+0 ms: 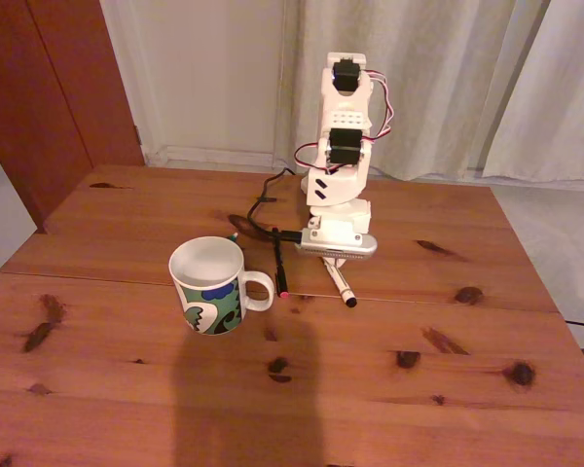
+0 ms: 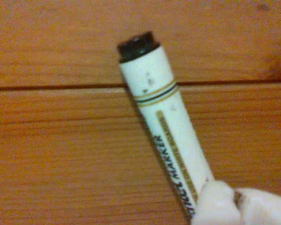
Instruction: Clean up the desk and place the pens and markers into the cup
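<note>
— Pens and markers, where do they lie on the reddish-brown pine desk (image 1: 127, 389)?

— From left in the fixed view: a white ceramic cup (image 1: 212, 287) with a green, blue and black pattern stands upright on the desk, handle to the right. A small teal-tipped pen (image 1: 233, 234) peeks out just behind its rim. Just right of the handle lies a thin black pen with a pink end (image 1: 279, 265), pink end toward the camera. Right again, a thick white marker with a black cap (image 1: 340, 281) slants out from under the white arm's gripper, cap nearest the camera.

— And the arm?

— Raised high, with its gripper reaching down to the marker, at the far middle of the desk, black cables (image 1: 263, 209) trailing left.

— The gripper?

— In the wrist view the marker (image 2: 165, 131) runs diagonally across the desk's seam line (image 2: 61, 87), dark end up. A white fingertip (image 2: 215, 204) overlaps its lower end. Whether the fingers are spread or pinching it, I cannot tell.
</note>
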